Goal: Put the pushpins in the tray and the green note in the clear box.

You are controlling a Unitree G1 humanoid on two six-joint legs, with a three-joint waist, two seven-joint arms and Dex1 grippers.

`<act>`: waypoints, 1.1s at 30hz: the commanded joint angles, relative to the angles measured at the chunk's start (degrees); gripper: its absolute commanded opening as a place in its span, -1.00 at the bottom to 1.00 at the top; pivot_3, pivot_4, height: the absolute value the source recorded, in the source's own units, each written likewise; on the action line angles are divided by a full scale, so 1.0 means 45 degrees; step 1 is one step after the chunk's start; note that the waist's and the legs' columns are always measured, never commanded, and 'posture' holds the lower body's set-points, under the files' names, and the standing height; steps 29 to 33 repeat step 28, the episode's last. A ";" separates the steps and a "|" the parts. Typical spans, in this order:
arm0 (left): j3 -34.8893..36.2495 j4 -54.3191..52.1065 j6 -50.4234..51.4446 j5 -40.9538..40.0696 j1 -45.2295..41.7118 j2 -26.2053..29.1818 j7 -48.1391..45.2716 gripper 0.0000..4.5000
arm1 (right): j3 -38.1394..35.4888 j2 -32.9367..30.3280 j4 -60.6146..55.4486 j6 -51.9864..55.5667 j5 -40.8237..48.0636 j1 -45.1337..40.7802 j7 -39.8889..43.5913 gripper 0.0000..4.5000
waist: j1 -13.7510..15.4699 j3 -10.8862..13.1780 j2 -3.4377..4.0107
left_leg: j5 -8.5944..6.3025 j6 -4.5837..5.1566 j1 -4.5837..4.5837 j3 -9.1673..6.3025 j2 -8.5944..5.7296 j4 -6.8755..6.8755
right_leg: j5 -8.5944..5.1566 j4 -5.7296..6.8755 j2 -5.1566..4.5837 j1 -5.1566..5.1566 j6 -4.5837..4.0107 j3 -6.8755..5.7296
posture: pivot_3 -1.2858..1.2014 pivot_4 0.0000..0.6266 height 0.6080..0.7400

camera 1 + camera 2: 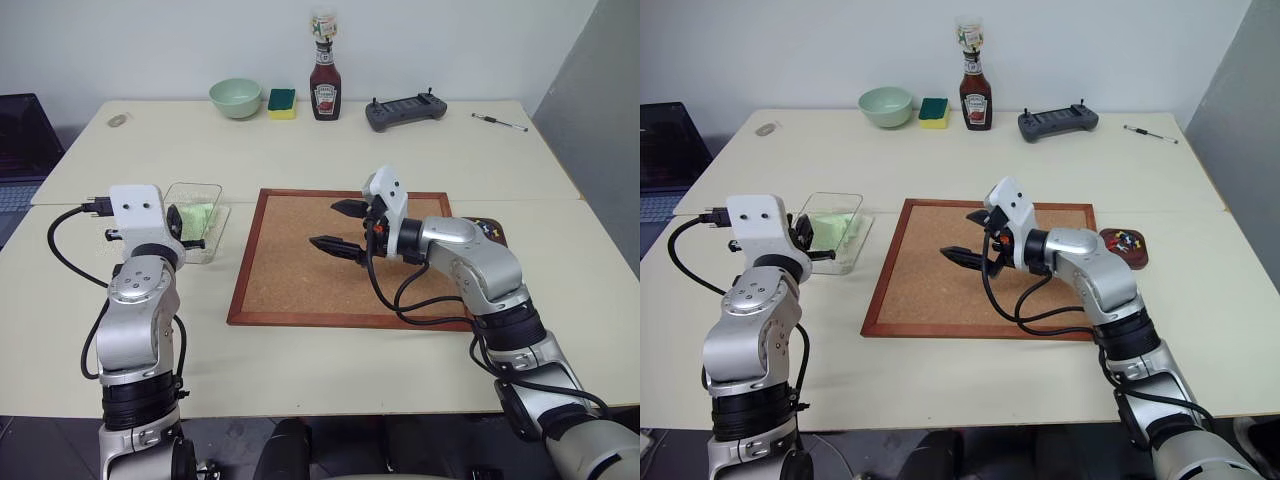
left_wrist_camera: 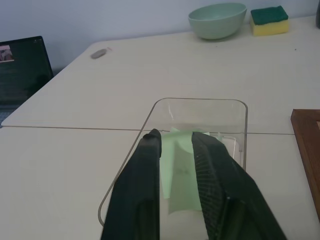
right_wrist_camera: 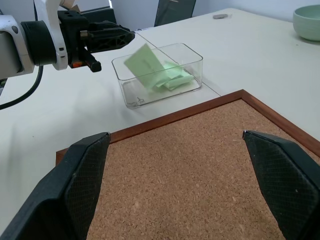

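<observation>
**Me:** My left tool [image 3: 131, 35] hangs over the near end of the clear box [image 3: 192, 69], its two black fingers [image 2: 145, 185] parted by a narrow gap. My right tool [image 1: 338, 226] stands over the corkboard [image 1: 300, 275] with its jaws spread wide and nothing between them.

**Partner:** Is the left one gripping the green note?

**Me:** From my left wrist the green note [image 2: 181, 167] shows in the gap between the fingers. From my right wrist it [image 3: 142, 62] stands tilted, its upper corner right at my fingertips and its lower part down in the box. I cannot tell whether the fingers are pinching it or it has come free.

**Partner:** Anything else in that box?

**Me:** A thicker folded pale green piece [image 3: 172, 80] lies on its floor.

**Partner:** And the pushpins?

**Me:** They [image 1: 1127, 239] sit in the tray [image 1: 1137, 259], the dark oval dish on the worktop [image 1: 330, 370] just off the corkboard's right edge. I can make out red, yellow and blue heads but not count them.
</observation>
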 commanded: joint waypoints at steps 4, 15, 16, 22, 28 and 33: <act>0.0158 -0.0305 -0.0605 0.0186 -0.0287 0.0249 -0.0091 0.11 | -0.0091 -0.0031 -0.0611 -0.0126 0.0013 0.0060 0.0083 1.00 | -0.0001 0.0000 0.0000 | 0.0000 0.0001 0.0000 0.0001 0.0000 0.0000 | 0.0001 0.0000 0.0000 0.0000 -0.0001 0.0001 | 0.03 -0.52 1.00; -0.2418 -0.2328 -0.1076 -0.0547 0.0346 0.0387 -0.2933 0.46 | -0.1176 -0.0702 -0.1090 -0.2006 -0.0472 0.1688 -0.0544 1.00 | 0.0072 -0.0001 -0.0002 | -0.0001 0.0001 -0.0005 0.0009 -0.0002 -0.0003 | 0.0001 -0.0005 -0.0003 0.0000 -0.0001 0.0006 | 0.03 -0.52 1.00; -0.2630 -0.2548 -0.1014 -0.0592 0.0557 0.0330 -0.3073 0.46 | -0.1353 -0.0742 -0.1223 -0.2379 -0.0460 0.2117 -0.0569 1.00 | 0.0075 -0.0001 -0.0001 | -0.0002 0.0001 -0.0005 0.0008 -0.0001 -0.0003 | 0.0001 -0.0005 -0.0003 0.0002 -0.0001 0.0005 | 0.03 -0.52 1.00; -0.3159 -0.3071 -0.1977 -0.1316 0.2150 0.0051 -0.4365 0.46 | -0.2347 -0.0918 -0.1442 -0.3803 -0.0514 0.4355 -0.1013 1.00 | 0.0067 -0.0001 -0.0002 | -0.0003 0.0004 0.0003 0.0017 0.0007 -0.0014 | 0.0001 -0.0009 0.0000 0.0003 -0.0002 0.0013 | 0.03 -0.52 1.00; -0.3552 -0.2627 -0.3153 -0.1287 0.3244 0.0280 -0.5427 0.46 | -0.2809 -0.1076 -0.1289 -0.3950 -0.0519 0.5071 -0.1244 1.00 | 0.0055 -0.0001 -0.0001 | -0.0002 0.0003 0.0029 0.0023 0.0007 -0.0006 | 0.0003 -0.0003 0.0001 0.0030 0.0002 0.0018 | 0.03 -0.52 1.00; -0.3552 -0.2627 -0.3153 -0.1287 0.3244 0.0280 -0.5427 0.46 | -0.2809 -0.1076 -0.1289 -0.3950 -0.0519 0.5071 -0.1244 1.00 | 0.0055 -0.0001 -0.0001 | -0.0002 0.0003 0.0029 0.0023 0.0007 -0.0006 | 0.0003 -0.0003 0.0001 0.0030 0.0002 0.0018 | 0.03 -0.52 1.00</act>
